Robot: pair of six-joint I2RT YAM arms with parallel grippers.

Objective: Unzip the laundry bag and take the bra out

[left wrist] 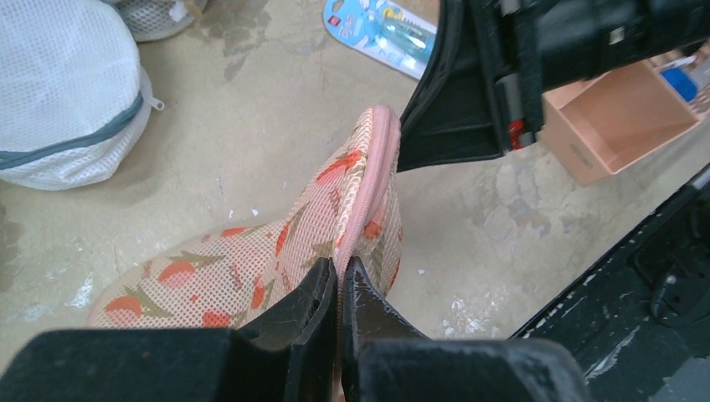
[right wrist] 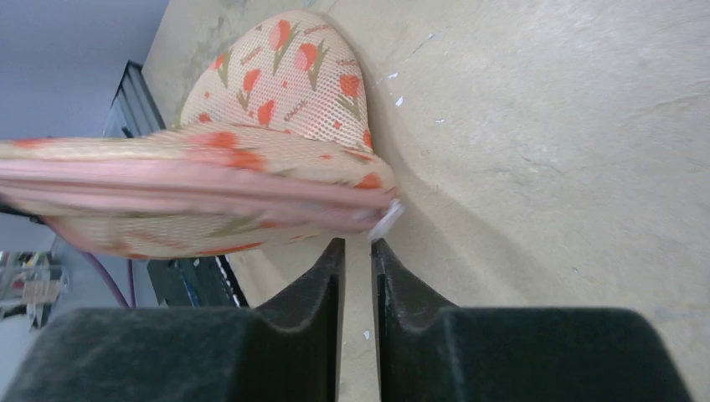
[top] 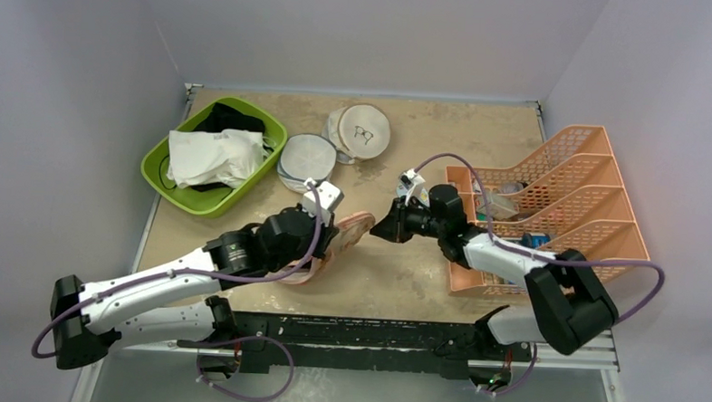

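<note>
Floral laundry bag [left wrist: 335, 218] pinched by left claw [left wrist: 339, 280], right claw [right wrist: 357, 251] just beside its zipper end

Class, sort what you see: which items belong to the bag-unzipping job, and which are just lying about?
Job: laundry bag, left end effector, right end effector.

Lying about: green tray, round mesh bag, glasses bag, orange rack.

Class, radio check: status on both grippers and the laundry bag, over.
Left gripper pinching laundry bag, one end lifted. Right gripper nearly shut, just below zipper pull, not gripping. Bag still zipped. Nothing blocking.
</note>
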